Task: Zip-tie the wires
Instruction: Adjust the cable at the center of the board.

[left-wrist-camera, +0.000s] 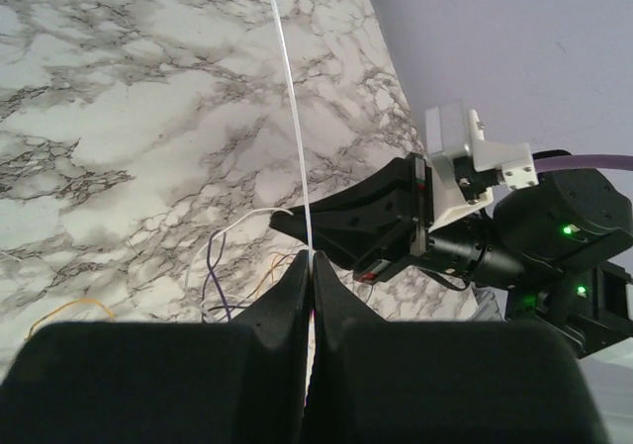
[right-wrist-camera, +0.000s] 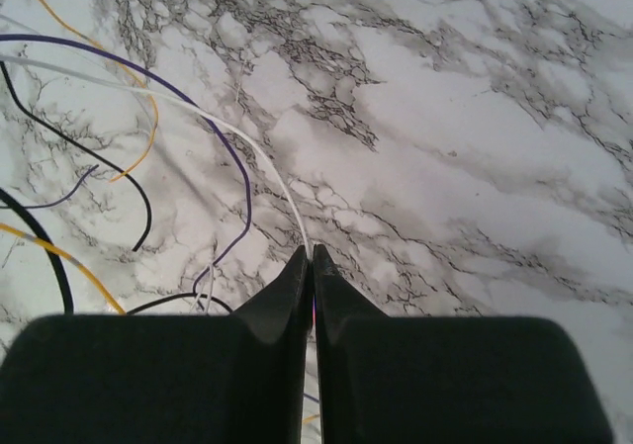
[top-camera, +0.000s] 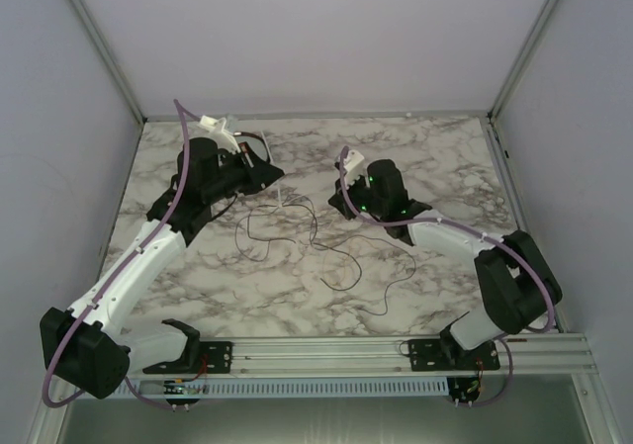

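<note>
My left gripper (top-camera: 269, 175) is shut on the zip tie (left-wrist-camera: 292, 118), a thin straight white strip that runs from between the closed fingertips (left-wrist-camera: 313, 258) out over the marble. The wires (top-camera: 284, 230) lie in loose loops on the table between the two arms. They show as purple, orange, black and white strands in the right wrist view (right-wrist-camera: 237, 167) and in the left wrist view (left-wrist-camera: 224, 266). My right gripper (top-camera: 339, 202) is shut low over the table (right-wrist-camera: 311, 252), with a curved white wire (right-wrist-camera: 259, 157) running into its jaws. Its black fingers (left-wrist-camera: 336, 228) sit just right of the zip tie.
The marble table (top-camera: 445, 157) is enclosed by pale walls at the back and sides. An aluminium rail (top-camera: 326, 350) runs along the near edge with both arm bases. Lilac robot cables (top-camera: 183, 167) trail along the arms.
</note>
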### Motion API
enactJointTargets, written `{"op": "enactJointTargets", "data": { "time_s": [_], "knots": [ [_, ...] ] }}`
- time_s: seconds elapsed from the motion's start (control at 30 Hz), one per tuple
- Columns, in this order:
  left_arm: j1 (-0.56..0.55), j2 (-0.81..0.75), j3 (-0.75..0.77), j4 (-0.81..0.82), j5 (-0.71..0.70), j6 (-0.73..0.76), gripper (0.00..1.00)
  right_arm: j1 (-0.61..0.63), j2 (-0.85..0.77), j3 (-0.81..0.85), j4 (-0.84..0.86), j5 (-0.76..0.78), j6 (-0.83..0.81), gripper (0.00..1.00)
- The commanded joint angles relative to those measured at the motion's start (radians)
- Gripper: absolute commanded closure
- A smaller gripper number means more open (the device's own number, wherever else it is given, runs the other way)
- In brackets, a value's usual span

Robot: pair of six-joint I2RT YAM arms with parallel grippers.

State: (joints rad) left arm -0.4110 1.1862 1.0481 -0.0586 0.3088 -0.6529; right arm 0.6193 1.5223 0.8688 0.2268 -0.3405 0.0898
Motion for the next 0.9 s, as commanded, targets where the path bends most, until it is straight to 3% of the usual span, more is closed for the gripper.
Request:
{"op": "enactJointTargets", "data": {
  "time_s": [0.0,0.53,0.87],
  "knots": [
    [0.007,-0.015,0.039,-0.023,-0.025,0.02,1.0,-0.012,-0.087,-0.022,-0.014,0.035,0.004,1.0],
    [0.007,-0.005,0.041,-0.027,-0.055,0.019,1.0,-0.069,-0.288,-0.216,-0.109,0.202,0.072,1.0],
    [0.008,-0.005,0.044,-0.03,-0.06,0.018,1.0,-0.085,-0.302,-0.226,-0.143,0.23,0.091,1.0]
  ]
}}
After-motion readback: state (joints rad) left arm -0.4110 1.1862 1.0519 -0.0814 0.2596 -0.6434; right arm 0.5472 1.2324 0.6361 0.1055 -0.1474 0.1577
